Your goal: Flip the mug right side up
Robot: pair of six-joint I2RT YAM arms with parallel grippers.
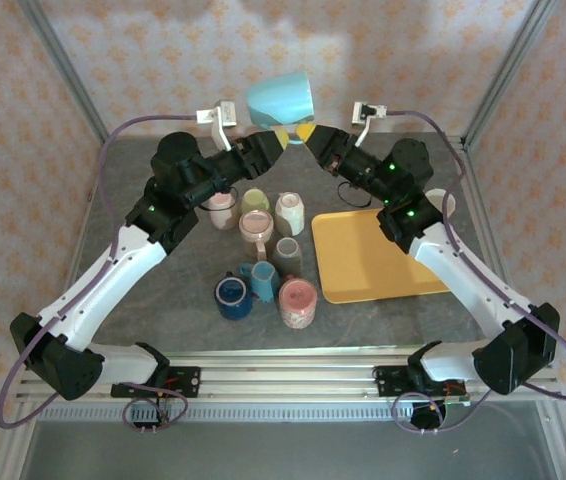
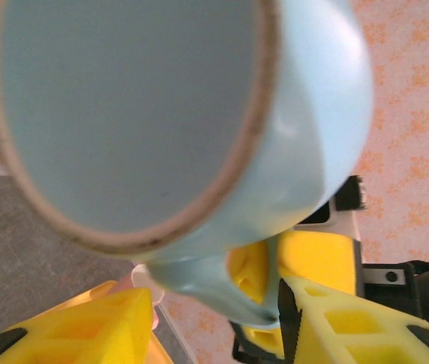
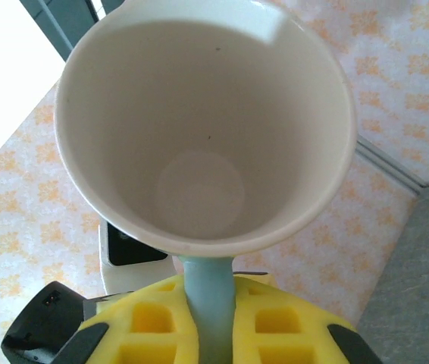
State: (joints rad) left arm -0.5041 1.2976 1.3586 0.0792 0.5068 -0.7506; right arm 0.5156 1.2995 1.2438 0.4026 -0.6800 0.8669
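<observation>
A light blue mug point(image 1: 281, 100) with a white inside hangs in the air over the far edge of the table, between my two grippers. My right gripper point(image 3: 208, 327) is shut on its blue handle point(image 3: 208, 292), and the mug's open mouth point(image 3: 199, 144) faces that wrist camera. My left gripper point(image 2: 214, 326) is open. Its yellow fingers point(image 2: 86, 326) stand apart on either side of the handle point(image 2: 214, 284), with a wide gap on the left side. The mug's flat base point(image 2: 123, 106) faces the left wrist camera. From above, the left gripper point(image 1: 280, 139) and right gripper point(image 1: 306, 133) meet under the mug.
Several mugs stand grouped mid-table, among them a pink one point(image 1: 298, 303), a dark blue one point(image 1: 233, 297) and a white one point(image 1: 290, 212). A yellow tray point(image 1: 373, 255) lies to their right, with a pale cup point(image 1: 442, 203) beyond it. Frame posts and patterned walls close in the back.
</observation>
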